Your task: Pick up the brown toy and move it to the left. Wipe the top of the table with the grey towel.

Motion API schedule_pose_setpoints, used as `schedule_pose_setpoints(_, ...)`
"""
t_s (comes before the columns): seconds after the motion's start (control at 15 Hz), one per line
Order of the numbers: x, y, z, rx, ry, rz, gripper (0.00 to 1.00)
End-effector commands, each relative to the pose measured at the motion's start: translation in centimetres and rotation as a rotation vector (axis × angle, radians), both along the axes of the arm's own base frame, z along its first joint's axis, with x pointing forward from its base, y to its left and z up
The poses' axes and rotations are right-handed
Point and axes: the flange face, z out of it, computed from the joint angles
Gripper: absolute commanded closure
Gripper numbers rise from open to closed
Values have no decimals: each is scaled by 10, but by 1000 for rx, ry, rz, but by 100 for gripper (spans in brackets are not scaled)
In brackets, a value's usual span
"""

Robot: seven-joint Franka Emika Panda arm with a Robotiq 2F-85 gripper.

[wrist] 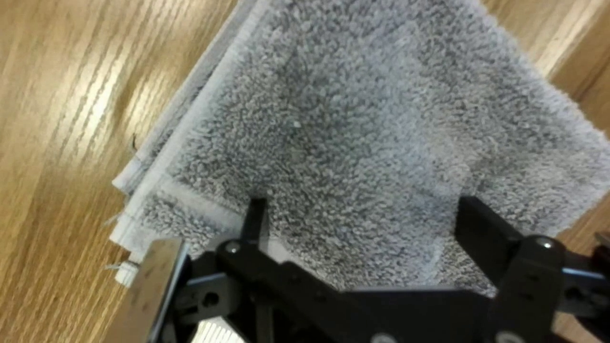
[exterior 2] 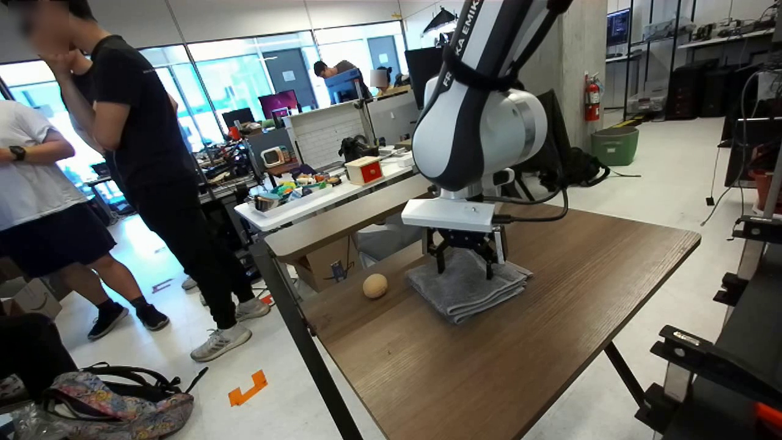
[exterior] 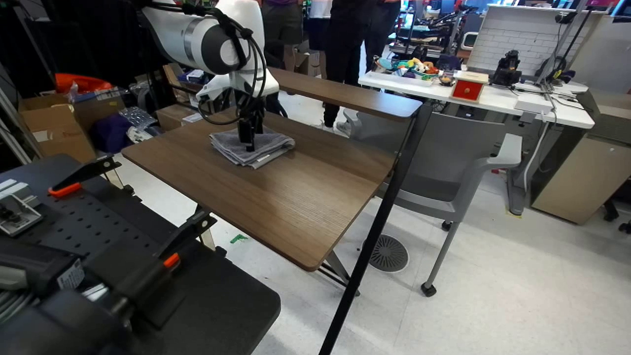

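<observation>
The grey towel (exterior 2: 470,293) lies folded on the brown wood-grain table (exterior 2: 550,342); its layered edges show in both exterior views. My gripper (exterior 2: 465,272) points down over the towel, its two black fingers spread apart. Up close in the wrist view, towel (wrist: 333,119) fills most of the picture. The gripper (wrist: 363,201) stands open there, with no fold pinched between the fingers. Whether the tips touch the cloth I cannot tell. A small round tan ball, the brown toy (exterior 2: 375,286), rests on the table beside the towel, apart from it, and shows only in that exterior view.
A raised wooden shelf (exterior: 345,93) runs along one long side of the table, carried by a slanted black leg (exterior: 379,227). Beyond stand a grey chair (exterior: 434,167) and a cluttered white desk (exterior: 399,84). A black bench (exterior: 231,305) with clamps is close by. People stand near the shelf.
</observation>
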Motion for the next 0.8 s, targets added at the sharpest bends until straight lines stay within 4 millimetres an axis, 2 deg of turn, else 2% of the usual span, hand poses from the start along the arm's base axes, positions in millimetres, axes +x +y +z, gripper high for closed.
schedule_pose_setpoints(0.0, 1, 0, 0, 0, 1, 0, 0)
schedule_pose_setpoints(0.13, 1, 0, 0, 0, 1, 0, 0)
schedule_pose_setpoints(0.2, 0, -7, -7, -15, 17, -7, 0)
schedule_pose_setpoints(0.6, -9, -70, -67, -80, 17, -65, 0)
schedule_pose_setpoints(0.73, -7, -93, -72, -102, 5, -103, 0)
